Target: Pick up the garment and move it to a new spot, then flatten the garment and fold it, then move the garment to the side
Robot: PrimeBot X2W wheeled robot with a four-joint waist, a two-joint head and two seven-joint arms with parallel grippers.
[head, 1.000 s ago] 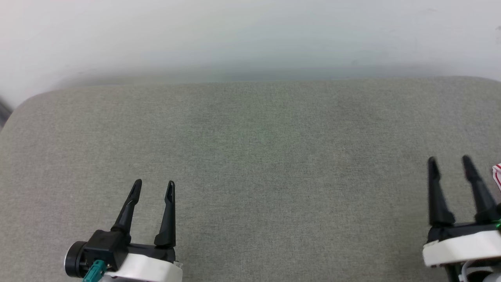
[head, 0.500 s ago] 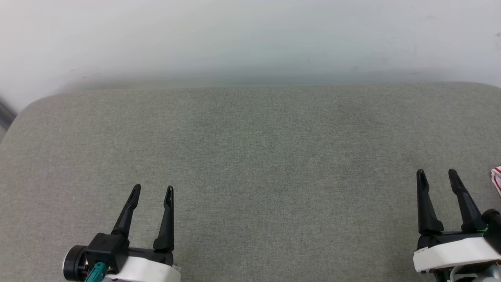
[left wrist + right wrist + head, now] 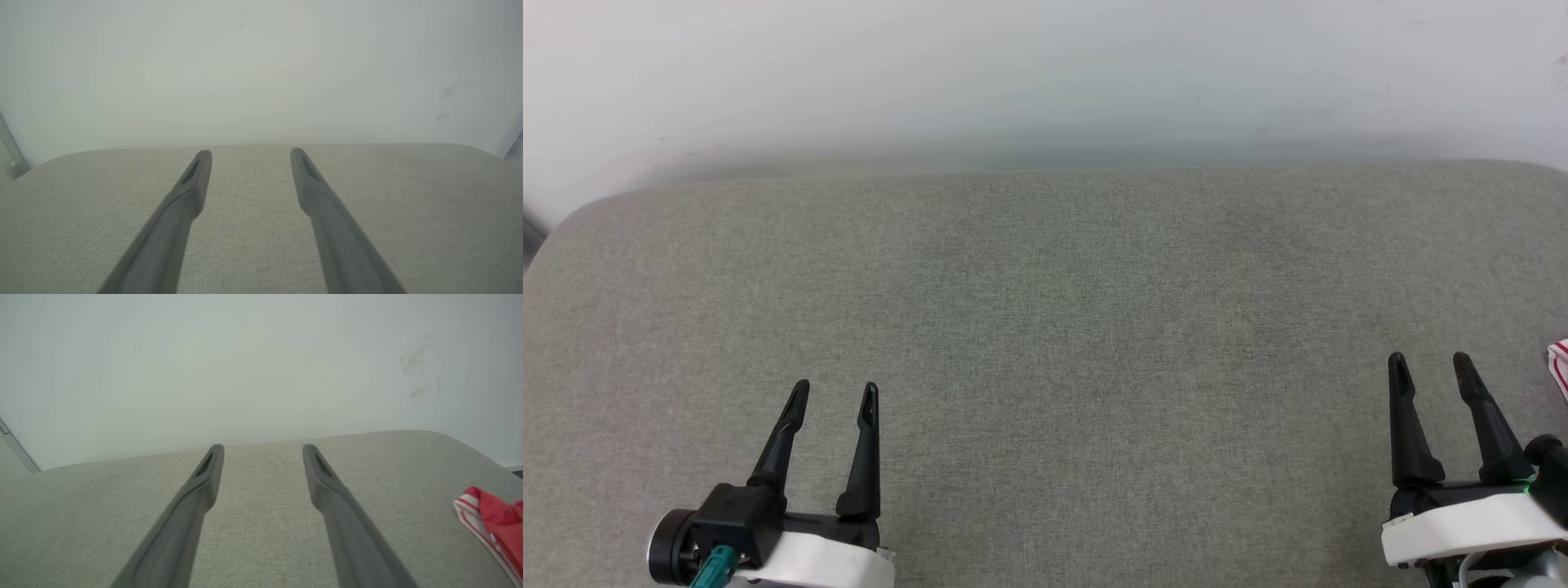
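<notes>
Left gripper [image 3: 836, 389] at lower left, fingers spread, nothing between them, tips aimed at the far wall; judged a rest pose, drawn back toward the robot so as to leave the middle free for laying cloth out. Centre: pad [image 3: 1045, 294], grey-green woven fabric, flat, rounded at its far corners, without visible crease or stain. Right gripper [image 3: 1430, 359] at lower right, likewise spread and holding nothing, parallel to the left one and well apart from it. Garment [image 3: 496, 522] near the right gripper's right side, on the pad close to its right edge, apart from the fingers: a red bunch with red-and-white striped trim, mostly cut off by the frame, so folded or crumpled not to be told. Placement consistent with two stages: cloth waiting at the edge to be picked up, or cloth already set aside after folding; not settled by these views. Behind the pad: strip [image 3: 10, 147] of pale metal at far left, then wall [image 3: 1045, 73], plain and pale, faintly scuffed toward the right.
</notes>
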